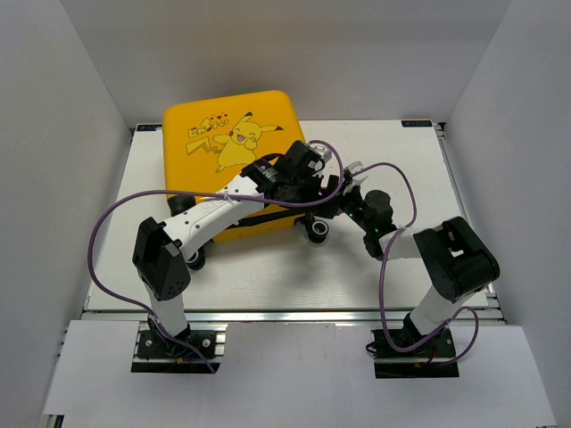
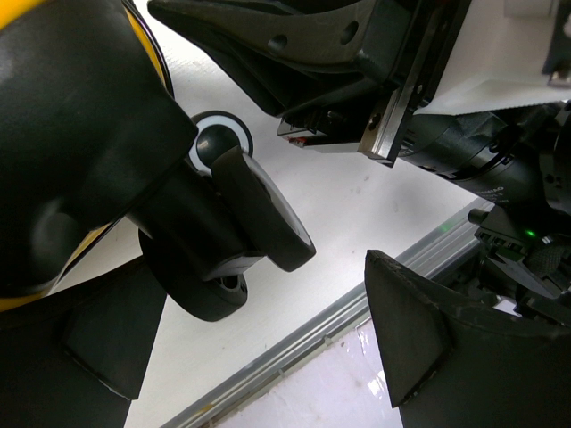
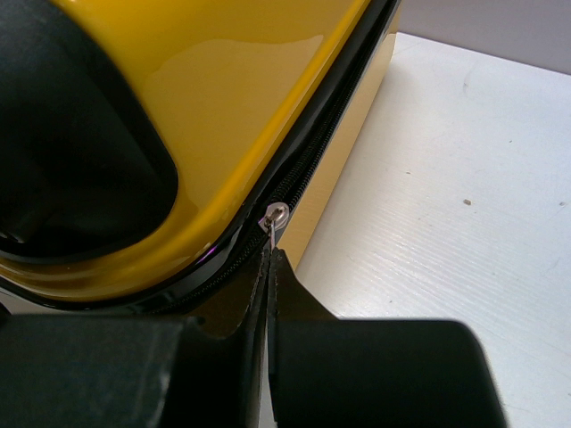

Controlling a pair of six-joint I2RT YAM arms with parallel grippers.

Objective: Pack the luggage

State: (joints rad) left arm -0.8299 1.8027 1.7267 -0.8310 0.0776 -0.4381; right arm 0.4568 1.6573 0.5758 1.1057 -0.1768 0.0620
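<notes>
A white table [image 1: 294, 276] with metal edge rails [image 1: 294, 313] sits boxed in by plain pale walls [image 1: 294, 53] under even light.

Both arms are the same build. Left arm [image 1: 210, 214]: glossy white tube links and chunky black boxy joint housings [image 1: 162, 259]. Right arm [image 1: 434, 308]: same white links, large black housing mid-arm. A thin purple cable [image 1: 96, 239] runs outside each arm in loose loops. Flat black base plates [image 1: 178, 343]. Small green status LED [image 2: 531, 234] lit on the right arm. Right hand [image 3: 268, 263]: matte black wedge-shaped fingers. Bare aluminium rail [image 2: 398, 89] at the left wrist.
</notes>
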